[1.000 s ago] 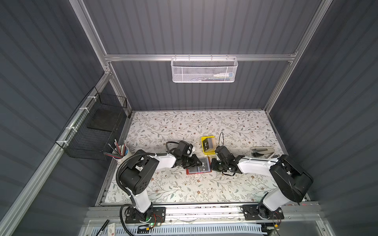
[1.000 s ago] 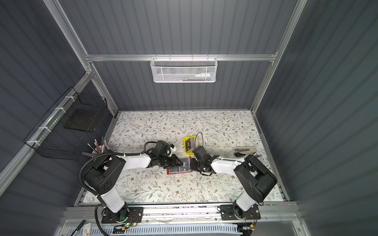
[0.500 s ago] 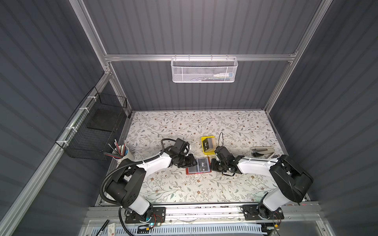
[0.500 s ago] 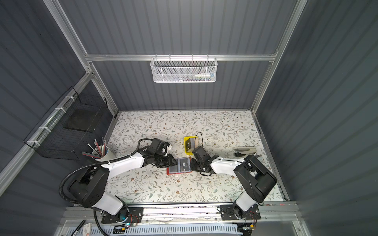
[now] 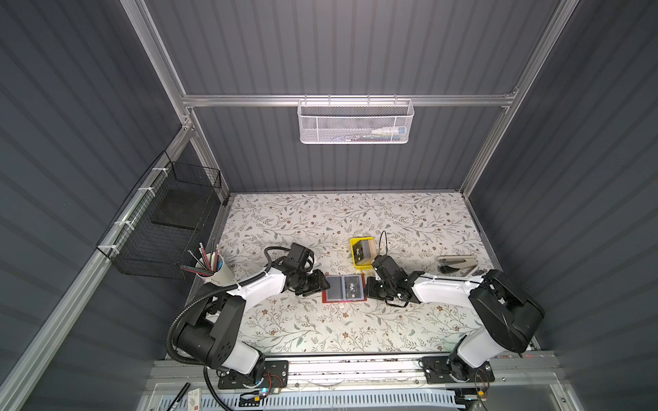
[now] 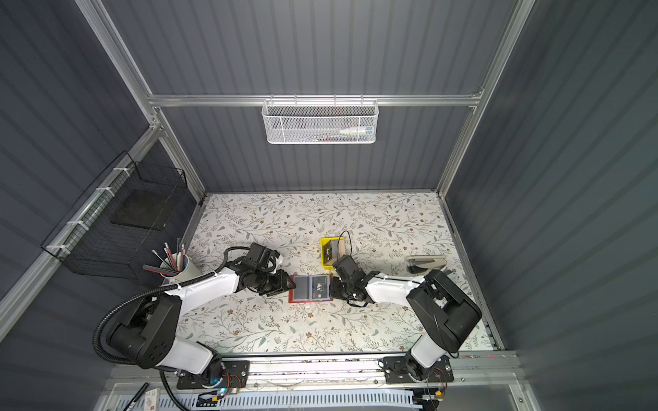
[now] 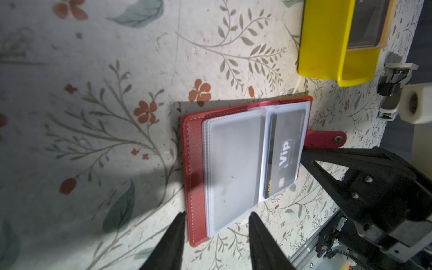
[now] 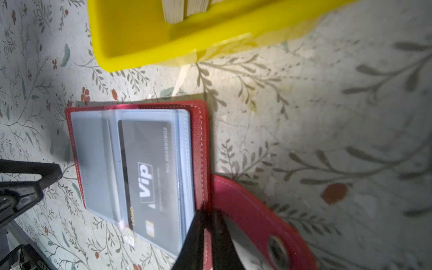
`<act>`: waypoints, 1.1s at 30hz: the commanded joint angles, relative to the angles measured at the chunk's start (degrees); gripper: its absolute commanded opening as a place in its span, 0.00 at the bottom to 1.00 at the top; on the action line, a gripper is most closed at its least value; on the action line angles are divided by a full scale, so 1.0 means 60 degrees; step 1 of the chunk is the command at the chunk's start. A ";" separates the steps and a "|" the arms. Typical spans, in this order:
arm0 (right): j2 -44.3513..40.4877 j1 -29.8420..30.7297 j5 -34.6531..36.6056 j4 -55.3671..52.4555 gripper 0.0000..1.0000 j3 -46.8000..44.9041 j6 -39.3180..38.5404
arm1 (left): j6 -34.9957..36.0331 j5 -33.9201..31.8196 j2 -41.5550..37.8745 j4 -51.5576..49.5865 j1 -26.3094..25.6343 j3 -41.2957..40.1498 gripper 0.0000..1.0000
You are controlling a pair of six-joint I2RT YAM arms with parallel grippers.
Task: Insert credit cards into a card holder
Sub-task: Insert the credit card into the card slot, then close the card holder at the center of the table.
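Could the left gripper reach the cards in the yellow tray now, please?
Probably yes: the left gripper is open, and the credit cards stand uncovered in the yellow tray just beyond the card holder.

Bright table (image 5: 320, 220), dark walls (image 5: 356, 53)
Soft shadows lay beside the card holder (image 8: 201, 149); its strap looked blurry close to the wrist camera.

The card holder (image 7: 194, 163) looks like grained red leather with cloudy plastic sleeves (image 7: 233, 159), the tray (image 7: 322, 42) smooth glossy yellow plastic.
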 commanded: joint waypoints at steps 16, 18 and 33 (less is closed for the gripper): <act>0.0130 0.0090 0.0184 -0.0483 0.12 0.0270 0.0032 | -0.0481 0.1675 0.0720 0.1642 0.0035 -0.0551 0.40; 0.0134 0.0090 0.0221 -0.0498 0.12 0.0292 0.0042 | -0.0463 0.1648 0.0477 0.1471 0.0028 -0.0498 0.40; 0.0250 0.0217 0.0259 -0.0486 0.12 0.0420 0.0057 | -0.0981 0.2007 0.0028 0.1804 -0.0938 0.0168 0.47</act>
